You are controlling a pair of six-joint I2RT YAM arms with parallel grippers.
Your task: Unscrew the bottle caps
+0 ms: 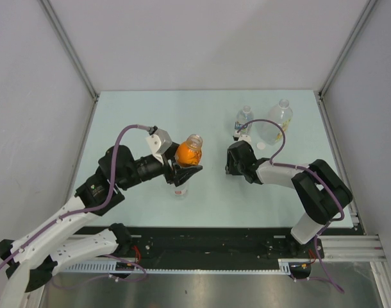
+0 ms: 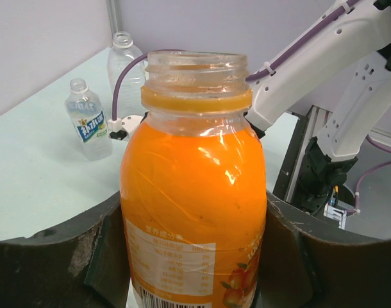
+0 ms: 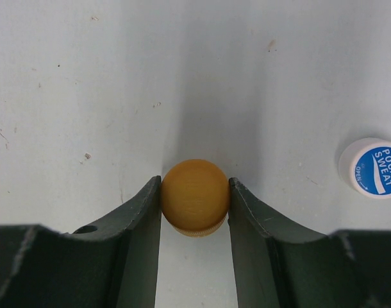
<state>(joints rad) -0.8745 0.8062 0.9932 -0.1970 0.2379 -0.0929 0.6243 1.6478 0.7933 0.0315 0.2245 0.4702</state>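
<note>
The left gripper (image 2: pixel 192 256) has its fingers (image 2: pixel 86 256) closed against opposite sides of the orange bottle (image 2: pixel 194 192), gripping the body below the shoulder. The bottle is held left of the table (image 1: pixel 150 115) centre. Its neck is open: the threads and an orange ring are exposed, with no cap fitted. The right gripper (image 3: pixel 195 192) is right of centre, pointing down at the table surface. Its fingers (image 3: pixel 141 212) pinch the orange-brown cap (image 3: pixel 195 196) by its sides; whether the cap touches the table cannot be determined. A blue cap (image 3: pixel 372 168) with white lettering lies flat on the table, to the right in the right wrist view and clear of the fingers. The blue-labelled bottle (image 1: pixel 245 122) and the large clear bottle (image 1: pixel 275 122) stand upright side by side at the far right, the large one further right. Both necks appear uncapped in the left wrist view. A white cap (image 1: pixel 261 145) lies on the table just near the large clear bottle. A small clear bottle (image 1: pixel 181 189) stands just near the left gripper, largely hidden by it.
</note>
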